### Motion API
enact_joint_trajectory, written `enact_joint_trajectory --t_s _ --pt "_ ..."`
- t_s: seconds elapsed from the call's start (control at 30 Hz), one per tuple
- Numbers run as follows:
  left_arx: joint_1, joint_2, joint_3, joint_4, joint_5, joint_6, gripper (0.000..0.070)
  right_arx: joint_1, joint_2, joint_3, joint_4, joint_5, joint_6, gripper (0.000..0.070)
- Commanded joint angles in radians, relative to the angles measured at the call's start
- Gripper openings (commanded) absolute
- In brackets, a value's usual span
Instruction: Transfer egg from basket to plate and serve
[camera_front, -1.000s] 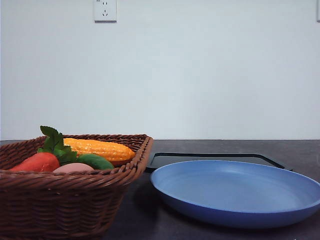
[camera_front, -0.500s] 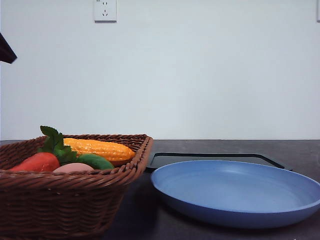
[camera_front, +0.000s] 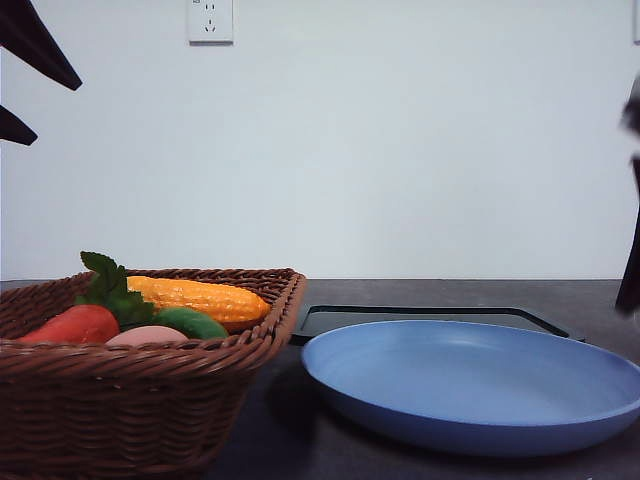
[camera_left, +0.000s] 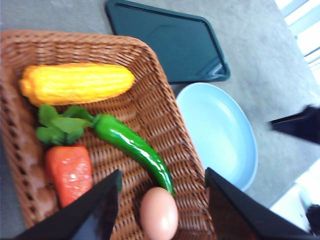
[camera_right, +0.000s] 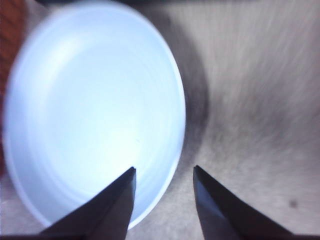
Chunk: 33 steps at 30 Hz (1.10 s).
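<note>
The left gripper (camera_left: 162, 200) has just come into the front view, its two dark fingers now showing high at the upper left where only a sliver showed half a second ago and nothing a second ago; its jaws stand wide apart and hold nothing. In the left wrist view the small smooth pinkish-brown egg (camera_left: 159, 214) lies right between those spread fingers, below them, on the floor of the large brown woven wicker basket (camera_left: 150, 60) close to the rim that faces the wide shallow matte blue plate (camera_left: 220, 135). The egg touches the tip of a glossy green chilli pepper (camera_left: 130, 145); an orange-red vegetable with green leaves (camera_left: 69, 170) sits beside it and a yellow corn cob (camera_left: 75, 82) lies toward the far rim. The right gripper (camera_right: 162, 187) has also arrived, a dark blur at the right edge of the front view; its jaws are parted and empty, hanging over the near rim of the plate, which rests on the grey counter (camera_right: 250, 100) in front of a flat black rectangular tray (camera_left: 165, 40). I judge the right gripper's reach for the plate has begun; the left gripper waits high and tilted, off to the left of the egg.
</note>
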Motion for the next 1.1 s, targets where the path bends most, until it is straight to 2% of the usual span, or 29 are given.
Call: enact_joint_trajectory --t_s 0.0,0.27,0.47,0.53,0.63,0.77,0.83,0.93,1.07 --pt "-0.007 0.007 0.017 0.01 0.007 -0.007 0.0342 0.016 0.037 -0.006 0.044 -0.002 0.046 0.0237" --pt "-0.018 0.007 0.017 0.009 0.007 -0.021 0.0342 0.065 0.219 -0.009 0.195 -0.001 0.085 0.0221" --pt "-0.018 0.007 0.017 0.007 0.008 -0.024 0.0342 0.066 0.262 -0.009 0.214 0.005 0.087 0.006" --pt "-0.018 0.007 0.017 0.007 0.008 -0.023 0.0342 0.066 0.242 -0.009 0.214 0.007 0.091 0.0" --pt "-0.023 0.007 0.017 0.006 0.012 -0.023 0.0348 0.065 0.187 -0.008 0.21 0.012 0.102 0.0" --pt "-0.045 0.007 0.017 0.007 0.035 -0.03 0.0428 0.065 0.087 -0.007 0.193 0.027 0.124 0.0" --pt "-0.06 0.007 0.017 0.005 0.052 -0.05 0.0445 0.063 0.03 -0.006 0.172 0.028 0.137 0.0" --pt "-0.093 0.007 0.017 0.005 0.072 -0.062 0.0444 0.057 -0.06 -0.005 0.127 0.032 0.142 0.0" --pt "-0.159 0.012 0.017 0.002 0.034 -0.062 0.0444 0.035 -0.165 -0.005 0.067 0.053 0.146 0.0"
